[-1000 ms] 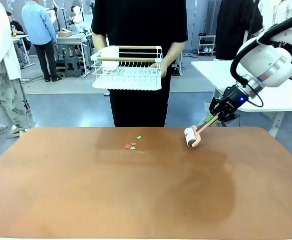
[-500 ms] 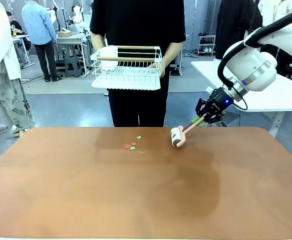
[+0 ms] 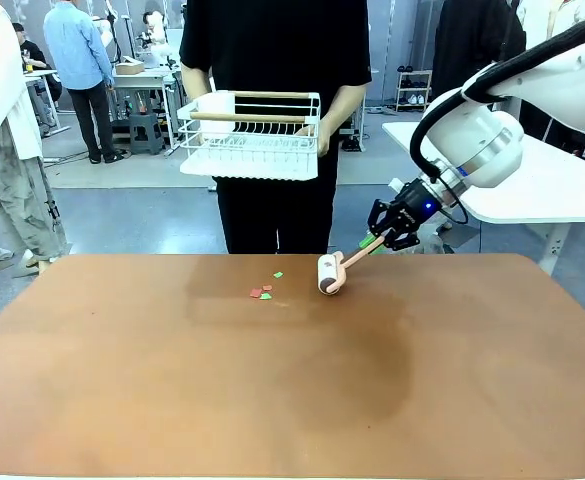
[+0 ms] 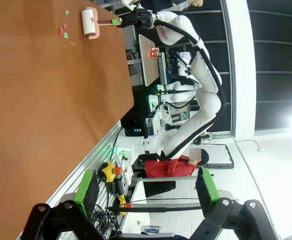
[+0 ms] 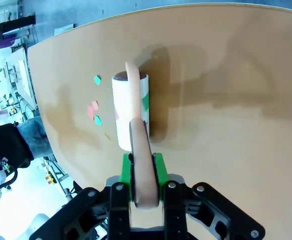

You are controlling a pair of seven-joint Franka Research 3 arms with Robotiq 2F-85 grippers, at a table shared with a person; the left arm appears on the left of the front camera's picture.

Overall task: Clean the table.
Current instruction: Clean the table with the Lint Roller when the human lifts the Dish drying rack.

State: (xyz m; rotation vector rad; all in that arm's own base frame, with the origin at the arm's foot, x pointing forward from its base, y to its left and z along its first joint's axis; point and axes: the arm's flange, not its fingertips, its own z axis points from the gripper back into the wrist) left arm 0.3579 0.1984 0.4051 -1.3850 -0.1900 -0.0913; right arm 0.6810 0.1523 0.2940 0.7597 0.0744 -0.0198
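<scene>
The reddish-brown table [image 3: 272, 400] carries a few small red and green paper scraps [image 3: 264, 291] near its far edge. My right gripper [image 3: 377, 240] is shut on the pink handle of a lint roller [image 3: 329, 275], whose white roll rests on the table just right of the scraps. The right wrist view looks down the handle from the gripper [image 5: 142, 172] to the roller [image 5: 130, 112], with the scraps [image 5: 93, 111] beside it. Off the table's near side, my left gripper [image 4: 146, 186] is open with nothing between its green pads. That view takes in the table [image 4: 36, 100], the roller [image 4: 90, 22] and the scraps [image 4: 63, 30] far off.
A person stands at the far side holding a white wire basket [image 3: 252, 135] above the table edge. A white-topped table [image 3: 562, 190] stands at the back right behind my right arm. Other people stand far off at the back left.
My right arm has carried the roller leftward along the far edge, closer to the scraps. The person has held the basket nearly still.
</scene>
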